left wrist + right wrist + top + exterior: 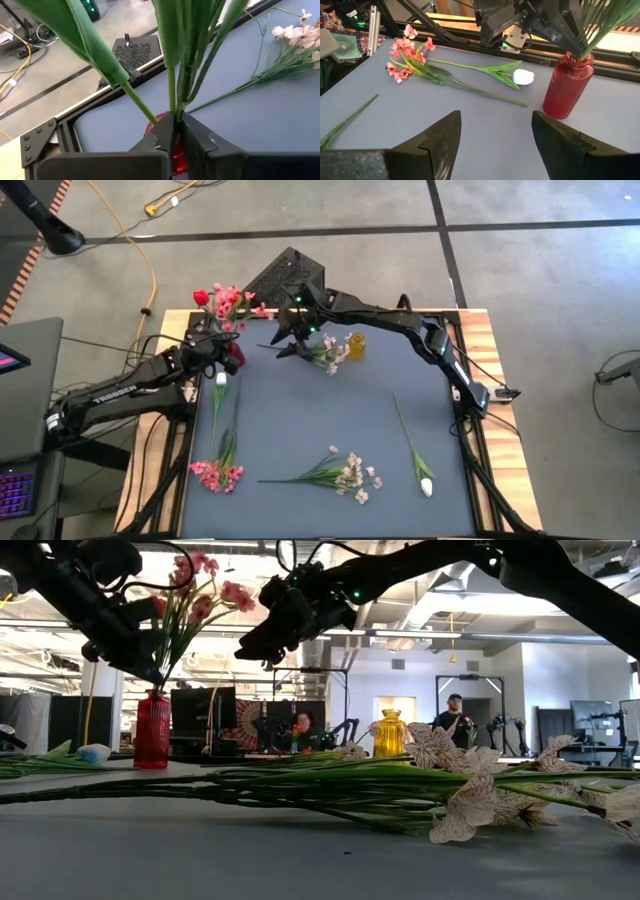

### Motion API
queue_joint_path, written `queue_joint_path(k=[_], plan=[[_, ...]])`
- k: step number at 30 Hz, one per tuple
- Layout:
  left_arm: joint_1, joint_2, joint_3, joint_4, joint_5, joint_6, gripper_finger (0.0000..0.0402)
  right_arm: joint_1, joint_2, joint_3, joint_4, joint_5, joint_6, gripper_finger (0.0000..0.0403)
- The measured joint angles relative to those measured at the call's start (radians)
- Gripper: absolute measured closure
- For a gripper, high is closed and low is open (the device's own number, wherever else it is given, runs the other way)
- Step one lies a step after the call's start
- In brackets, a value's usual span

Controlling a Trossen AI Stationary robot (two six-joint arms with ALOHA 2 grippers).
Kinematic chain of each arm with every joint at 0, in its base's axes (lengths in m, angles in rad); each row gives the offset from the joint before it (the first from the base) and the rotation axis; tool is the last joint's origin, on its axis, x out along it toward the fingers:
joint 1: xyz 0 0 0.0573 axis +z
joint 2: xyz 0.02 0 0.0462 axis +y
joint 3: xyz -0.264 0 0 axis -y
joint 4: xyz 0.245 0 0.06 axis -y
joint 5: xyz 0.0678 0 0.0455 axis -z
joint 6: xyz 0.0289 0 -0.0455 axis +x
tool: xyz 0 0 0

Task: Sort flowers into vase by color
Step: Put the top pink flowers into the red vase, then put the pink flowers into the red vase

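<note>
A red ribbed vase (236, 358) stands at the table's far left, with a red tulip (200, 297) and pink blossoms (232, 301) rising from it. My left gripper (222, 345) is at its mouth, shut on green stems. My right gripper (293, 332) hangs open above the far middle, over a pale spray (328, 352) lying by a yellow vase (356, 345). On the mat lie a white tulip (220, 380), a pink spray (216, 473), a pale spray (350, 475) and a second white tulip (425, 485). My left gripper pinches a bundle of green stems (174, 97) between its two fingers (162, 135), just above the mouth of the red vase (179, 157). It comes from the table's left, slanting down, with the fingers across the stems. The stems stand upright, lower ends in the vase, leaves and blooms above.
A black perforated box (285, 280) sits beyond the far edge. Wooden borders (490, 370) flank the grey mat (320, 420), whose middle is bare. People and screens (455, 715) show in the room behind.
</note>
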State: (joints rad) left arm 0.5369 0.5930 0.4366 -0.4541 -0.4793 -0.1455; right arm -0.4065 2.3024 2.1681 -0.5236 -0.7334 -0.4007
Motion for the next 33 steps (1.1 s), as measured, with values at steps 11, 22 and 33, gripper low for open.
queue_joint_path(k=[11,22,33], plan=[[0.000,-0.006,0.066,-0.097,0.059,-0.026,0.0288,-0.016,0.000,0.000,-0.003,0.001,0.001,0.0134],[0.000,-0.006,0.218,-0.247,0.153,-0.046,0.0264,-0.015,-0.002,0.000,-0.003,0.001,0.002,0.0134],[0.000,-0.006,0.443,-0.459,0.278,-0.041,0.0264,-0.015,-0.002,0.000,0.000,0.001,0.002,0.0134]])
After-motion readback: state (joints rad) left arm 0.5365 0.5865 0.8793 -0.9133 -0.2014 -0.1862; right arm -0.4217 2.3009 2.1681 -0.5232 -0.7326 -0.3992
